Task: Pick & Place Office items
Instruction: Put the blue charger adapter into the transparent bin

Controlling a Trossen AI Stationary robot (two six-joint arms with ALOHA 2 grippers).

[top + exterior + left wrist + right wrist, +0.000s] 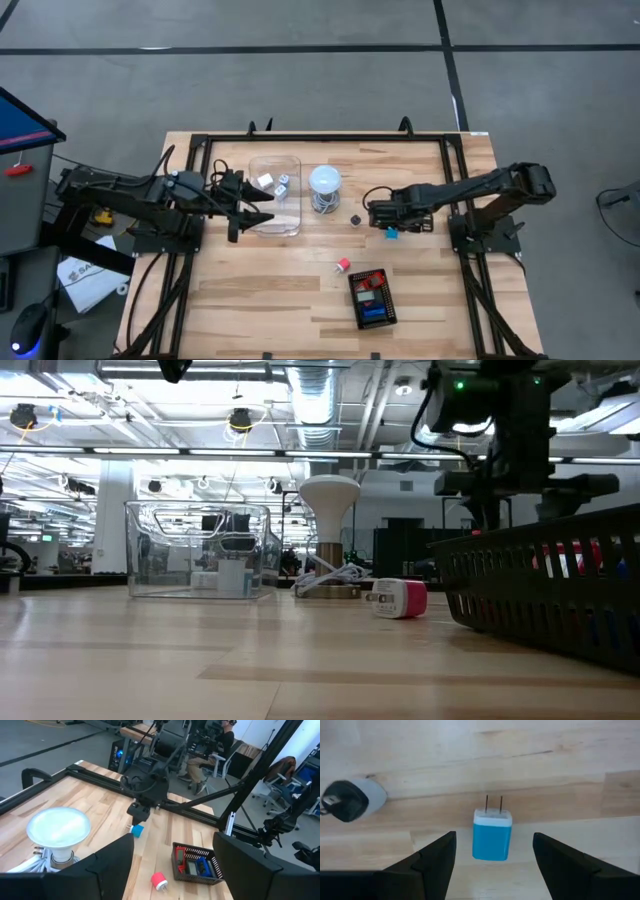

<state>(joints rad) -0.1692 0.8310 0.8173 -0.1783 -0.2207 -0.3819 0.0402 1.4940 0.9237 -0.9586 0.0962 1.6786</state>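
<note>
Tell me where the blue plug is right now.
The blue plug lies on the table, right of centre in the high view, between the right hand's open fingers, near a small black plug.

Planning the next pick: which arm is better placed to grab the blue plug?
Right, probably. Its open tool hangs directly over the blue plug, fingers either side. The left tool sits by the clear box, farther off.

Your right arm reaches in from the right of the high view toward the centre, its wrist bent down, and the right gripper (391,232) hangs low with its fingers (436,854) spread wide apart (nothing touches them). Your left arm lies level across the left-middle of that frame, and the left gripper (268,217) is likewise parted.
</note>
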